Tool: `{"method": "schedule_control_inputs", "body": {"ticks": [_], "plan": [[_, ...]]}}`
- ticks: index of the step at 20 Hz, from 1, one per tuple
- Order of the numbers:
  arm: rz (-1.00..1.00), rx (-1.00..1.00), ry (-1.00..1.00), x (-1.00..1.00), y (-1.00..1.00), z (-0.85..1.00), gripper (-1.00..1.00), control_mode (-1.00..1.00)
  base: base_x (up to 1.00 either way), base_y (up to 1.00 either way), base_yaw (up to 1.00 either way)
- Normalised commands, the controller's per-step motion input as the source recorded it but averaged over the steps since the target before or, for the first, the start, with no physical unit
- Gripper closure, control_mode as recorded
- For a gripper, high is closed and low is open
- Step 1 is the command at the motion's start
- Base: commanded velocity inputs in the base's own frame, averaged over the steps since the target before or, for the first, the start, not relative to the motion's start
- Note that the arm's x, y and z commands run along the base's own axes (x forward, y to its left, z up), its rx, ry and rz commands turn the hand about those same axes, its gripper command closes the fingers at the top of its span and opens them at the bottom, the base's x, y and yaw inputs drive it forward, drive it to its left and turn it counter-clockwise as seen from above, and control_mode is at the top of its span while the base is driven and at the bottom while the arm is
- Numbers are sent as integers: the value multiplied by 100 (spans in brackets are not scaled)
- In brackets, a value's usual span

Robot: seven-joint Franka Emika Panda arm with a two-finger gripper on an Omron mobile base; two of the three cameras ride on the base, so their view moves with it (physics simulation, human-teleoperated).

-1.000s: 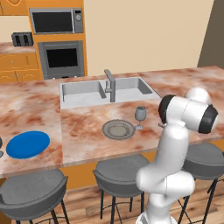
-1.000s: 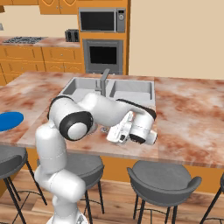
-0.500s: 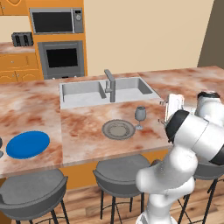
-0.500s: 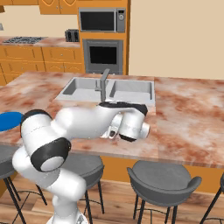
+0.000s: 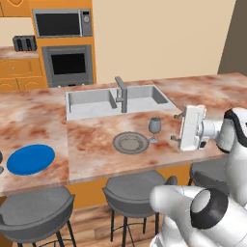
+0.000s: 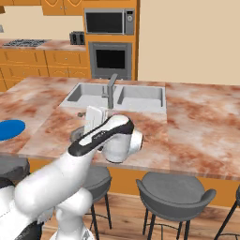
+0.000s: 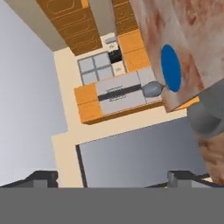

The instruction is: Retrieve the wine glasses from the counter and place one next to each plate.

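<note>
Grey-blue wine glass (image 5: 154,127) stands upright on the counter (image 5: 96,149), just right of the grey plate (image 5: 130,143). Gripper (image 5: 177,128) hangs empty, jaws wide apart, close to the glass's right, not touching it.

the left base view looks from behind the arm, on its left, forward and down over the counter (image 5: 96,159). the sink (image 5: 118,99) sits mid picture, the oven (image 5: 67,62) on the far wall. the right base view looks from behind on the right at the same counter (image 6: 197,136), sink (image 6: 117,96) and oven (image 6: 111,59), with the arm close in front. both share the blue plate (image 5: 30,159) near the counter's left edge (image 6: 9,129). the hand view is rolled sideways and looks across the room, far off, at the blue plate (image 7: 170,68) near the counter's edge.
</note>
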Motion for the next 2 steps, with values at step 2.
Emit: {"method": "schedule_control_inputs", "body": {"ticks": [2], "plan": [[-5,-3,-27,-100,43,53,-100,-100,0,0,0]]}}
